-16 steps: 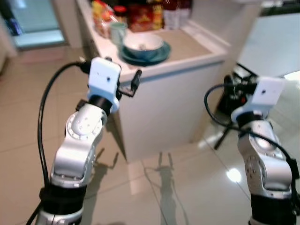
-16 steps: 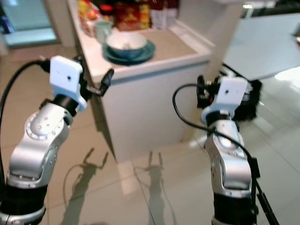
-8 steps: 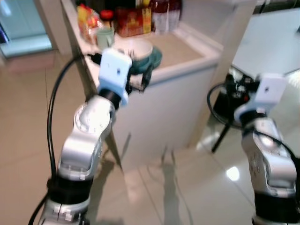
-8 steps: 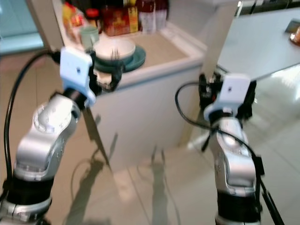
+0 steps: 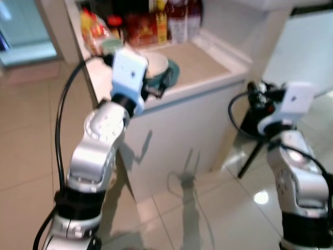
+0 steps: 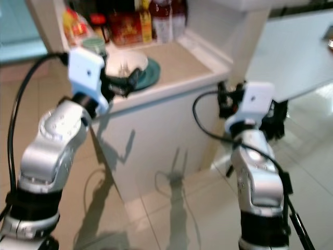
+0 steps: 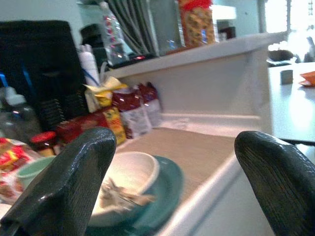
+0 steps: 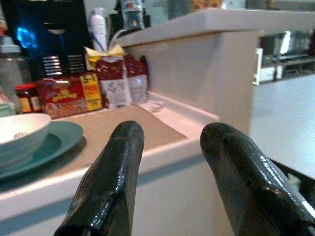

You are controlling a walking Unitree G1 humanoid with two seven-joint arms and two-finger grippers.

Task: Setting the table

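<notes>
Bright, even indoor light — glare spots on the glossy floor (image 5: 258, 197), arm shadows below, slight motion blur throughout.

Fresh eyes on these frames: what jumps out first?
The left gripper, fingers wide open, raised at the counter edge and aimed at a white bowl sitting on a teal plate. Behind them, red snack packets line the counter's back wall. The right gripper hangs open beside the counter.

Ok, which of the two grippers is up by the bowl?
The left gripper: it is raised at the counter edge beside the bowl; the right gripper sits lower, off the counter's corner.
</notes>
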